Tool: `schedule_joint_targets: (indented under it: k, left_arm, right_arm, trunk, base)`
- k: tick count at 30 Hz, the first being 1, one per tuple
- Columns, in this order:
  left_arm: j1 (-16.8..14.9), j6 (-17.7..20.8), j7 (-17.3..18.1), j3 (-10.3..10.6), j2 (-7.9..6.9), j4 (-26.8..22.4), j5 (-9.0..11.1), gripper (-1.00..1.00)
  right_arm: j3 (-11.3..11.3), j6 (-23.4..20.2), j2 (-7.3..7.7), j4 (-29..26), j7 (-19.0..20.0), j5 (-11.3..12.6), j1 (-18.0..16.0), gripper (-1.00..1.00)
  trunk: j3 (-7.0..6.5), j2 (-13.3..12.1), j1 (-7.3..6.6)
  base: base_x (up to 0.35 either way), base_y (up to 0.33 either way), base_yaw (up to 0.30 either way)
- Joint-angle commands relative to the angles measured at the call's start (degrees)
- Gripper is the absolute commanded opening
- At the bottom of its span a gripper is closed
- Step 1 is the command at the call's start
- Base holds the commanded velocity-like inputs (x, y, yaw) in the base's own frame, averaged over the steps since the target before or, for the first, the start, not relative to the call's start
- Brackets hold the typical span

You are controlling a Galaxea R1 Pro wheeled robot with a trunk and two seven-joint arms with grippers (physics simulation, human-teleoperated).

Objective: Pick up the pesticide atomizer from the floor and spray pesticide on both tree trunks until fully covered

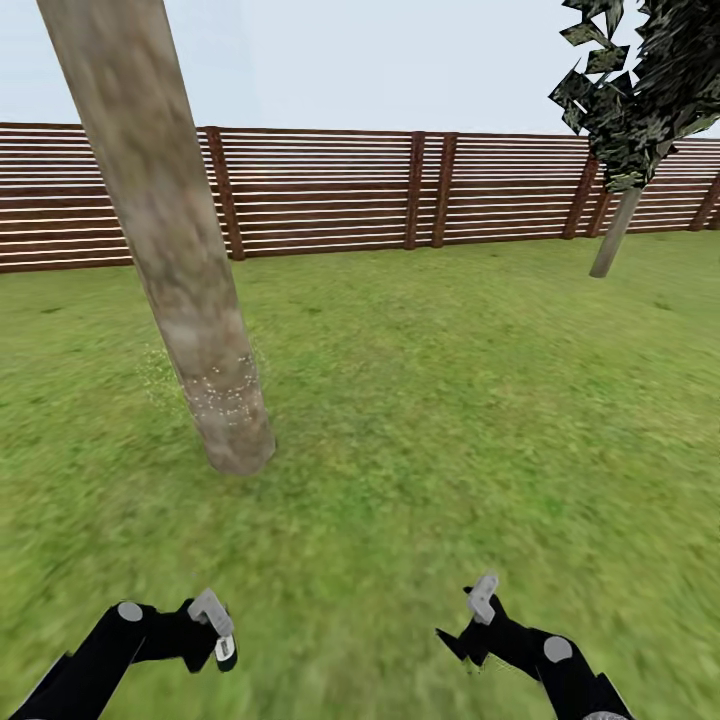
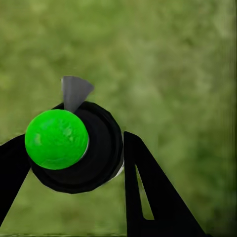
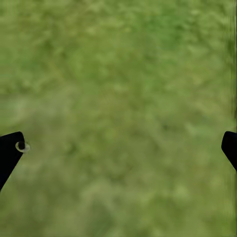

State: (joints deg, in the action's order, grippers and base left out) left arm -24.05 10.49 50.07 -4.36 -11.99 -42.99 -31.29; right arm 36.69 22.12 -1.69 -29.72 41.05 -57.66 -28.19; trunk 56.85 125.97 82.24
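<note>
Sprayer: the atomizer (image 2: 74,145) is held in the left gripper (image 1: 213,628), seen from the wrist as a black round body with a bright green cap and a grey nozzle tip, a black finger on either side of it.
Near tree: a thick pale mottled trunk (image 1: 170,240) is seen ahead and to the left of the left gripper, leaning slightly, its long axis nearly upright; fine white specks are seen only on a band just above its base.
Far tree: a second, thinner-looking trunk (image 1: 612,235) is seen well apart to the right, near the slatted fence (image 1: 330,190).
Nearer arm: the left one, which lies on the near trunk's side.
Left gripper: pinched on the sprayer.
Right gripper (image 1: 478,612): spread wide over bare lawn (image 1: 450,400), nothing held or touched.
Judgement: most of the near trunk looks uncovered, so the nozzle would need to be aimed forward-left and raised along the trunk.
</note>
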Motion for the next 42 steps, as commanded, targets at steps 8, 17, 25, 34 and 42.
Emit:
schedule_joint_targets:
  k: [8,17,25,34,42]
  left_arm:
    - [-0.6,1.5,2.7,1.4,1.31,-0.2,0.0,-1.0]
    - [-2.8,2.0,8.9,25.0,4.93,-0.2,-2.7,-1.0]
    - [-3.4,2.5,11.5,25.2,9.16,-0.3,-9.5,-1.0]
    - [-3.8,3.3,10.9,25.0,10.96,-0.2,-13.6,-1.0]
    - [-4.3,3.5,10.9,25.0,12.51,-0.3,-14.3,-1.0]
  right_arm:
    - [0.5,0.3,-0.19,0.4,1.2,-0.9,-0.4,1.0]
    - [-16.0,0.3,-3.97,-0.2,11.0,-0.9,-0.8,1.0]
    - [-21.8,0.3,-6.74,-0.6,13.3,-0.8,-1.1,-1.0]
    - [-21.9,0.0,-8.31,-3.9,17.1,-0.7,-1.2,-1.0]
    - [-21.9,0.0,-8.31,-3.9,19.8,-0.7,-2.1,-1.0]
  trunk:
    - [0.05,0.0,-0.01]
    - [0.05,0.0,-0.01]
    - [0.05,0.0,-0.01]
    - [0.05,0.0,-0.01]
    - [0.05,0.0,-0.01]
  base:
    - [0.0,0.0,0.0]
    - [0.0,0.0,0.0]
    - [0.0,0.0,0.0]
    - [0.0,0.0,0.0]
    - [0.0,0.0,0.0]
